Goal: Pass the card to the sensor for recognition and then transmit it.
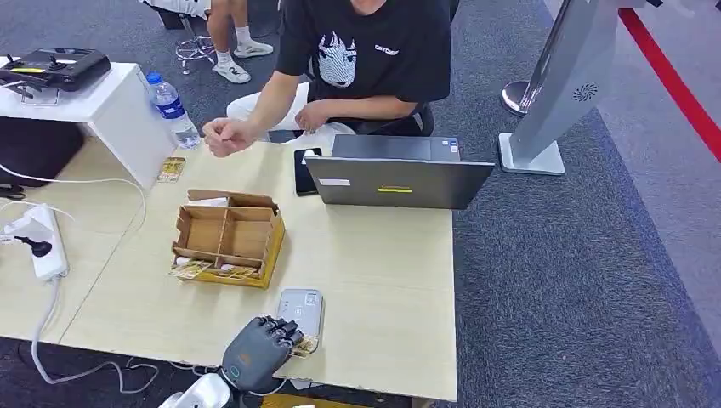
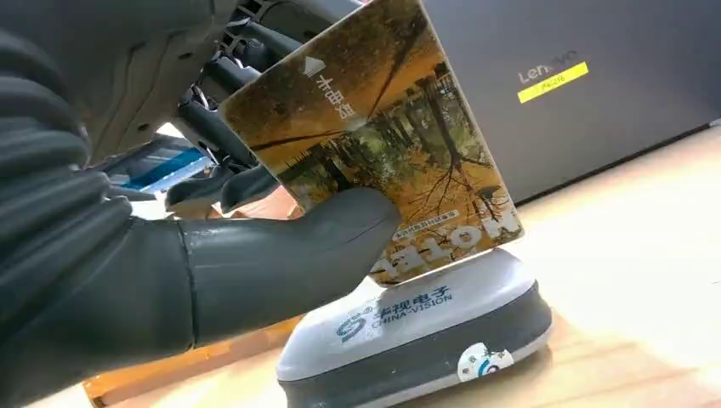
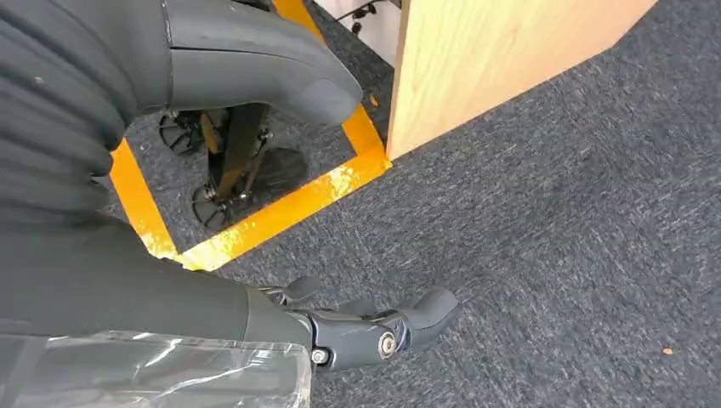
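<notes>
the table (image 1: 383, 280) carries a laptop (image 1: 400, 180), a cardboard box (image 1: 228, 236) and, near the front edge, the grey sensor (image 1: 301, 308). the left hand (image 1: 259, 344) is clamped on the card (image 2: 374, 144), which is pinched between thumb and fingers and held tilted, its lower edge touching or just above the sensor's top. for a clean read, the card is best laid flatter over the sensor face and held steady, with the grip kept firm so it is not dropped. the right hand (image 3: 374, 331) hangs over the carpet, fingers loosely apart and nothing held.
</notes>
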Motion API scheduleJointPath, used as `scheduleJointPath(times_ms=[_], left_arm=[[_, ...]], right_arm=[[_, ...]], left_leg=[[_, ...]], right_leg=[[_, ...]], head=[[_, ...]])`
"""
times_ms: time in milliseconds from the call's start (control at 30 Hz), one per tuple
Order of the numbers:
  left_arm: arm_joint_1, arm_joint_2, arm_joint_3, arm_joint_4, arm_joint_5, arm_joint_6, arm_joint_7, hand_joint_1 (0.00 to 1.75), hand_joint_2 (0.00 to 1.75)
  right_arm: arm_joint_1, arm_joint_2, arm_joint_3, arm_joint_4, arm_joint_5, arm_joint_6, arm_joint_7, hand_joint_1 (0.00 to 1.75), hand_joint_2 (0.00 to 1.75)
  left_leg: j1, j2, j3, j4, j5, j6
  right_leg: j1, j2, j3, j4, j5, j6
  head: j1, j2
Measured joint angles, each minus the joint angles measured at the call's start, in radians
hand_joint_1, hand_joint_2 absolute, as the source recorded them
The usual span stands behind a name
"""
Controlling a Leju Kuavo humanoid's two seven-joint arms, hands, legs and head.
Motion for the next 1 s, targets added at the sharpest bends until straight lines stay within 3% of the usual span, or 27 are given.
scheduleJointPath(times_ms=[100, 167, 267, 433, 633, 1000], left_arm=[[0.003, -0.008, 0.01, -0.01, 0.0, 0.045, 0.012, 1.75, 1.75], [0.016, -0.022, 0.046, -0.059, 0.013, 0.053, -0.011, 1.75, 1.75], [0.016, -0.052, 0.12, -0.162, 0.03, 0.017, -0.053, 1.75, 1.75], [-0.03, -0.067, 0.202, -0.241, 0.04, -0.045, -0.098, 1.75, 1.75], [-0.18, -0.061, 0.304, -0.247, 0.048, -0.104, -0.093, 1.75, 1.75], [-0.252, -0.053, 0.354, -0.248, 0.047, -0.129, -0.072, 1.75, 1.75]], right_arm=[[0.0, 0.0, 0.0, 0.0, -0.008, 0.011, -0.002, 0.0, 1.75], [0.0, 0.0, 0.0, 0.0, -0.025, 0.013, -0.005, 0.0, 1.75], [0.0, 0.0, 0.01, 0.0, -0.048, -0.002, -0.006, 0.0, 1.75], [-0.001, 0.0, 0.033, 0.0, -0.054, -0.002, 0.007, 0.0, 1.75], [-0.004, 0.0, 0.045, 0.0, -0.005, 0.0, 0.003, 0.0, 1.75], [-0.004, 0.0, 0.045, 0.001, 0.037, 0.01, -0.006, 0.0, 1.75]], left_leg=[[0.0, 0.0, 0.0, 0.0, 0.0, 0.0], [0.0, 0.0, 0.0, 0.0, 0.0, 0.0], [0.0, -0.001, 0.0, 0.0, 0.001, 0.0], [0.0, 0.0, 0.001, 0.001, 0.001, 0.0], [0.001, -0.002, 0.001, 0.0, 0.003, -0.002], [0.001, -0.002, 0.0, 0.0, 0.003, -0.002]], right_leg=[[0.0, 0.0, 0.0, 0.0, 0.0, 0.0], [0.0, 0.0, 0.0, 0.0, 0.0, 0.0], [0.0, 0.0, 0.0, 0.0, 0.0, 0.0], [0.0, 0.0, -0.001, 0.0, 0.0, 0.0], [0.001, -0.002, 0.0, 0.001, 0.001, -0.002], [0.001, -0.001, -0.001, 0.001, 0.001, -0.002]], head=[[0.0, 0.0], [0.0, 0.0], [0.0, 0.0], [0.0, 0.0], [0.0, 0.0], [0.0, 0.0]])
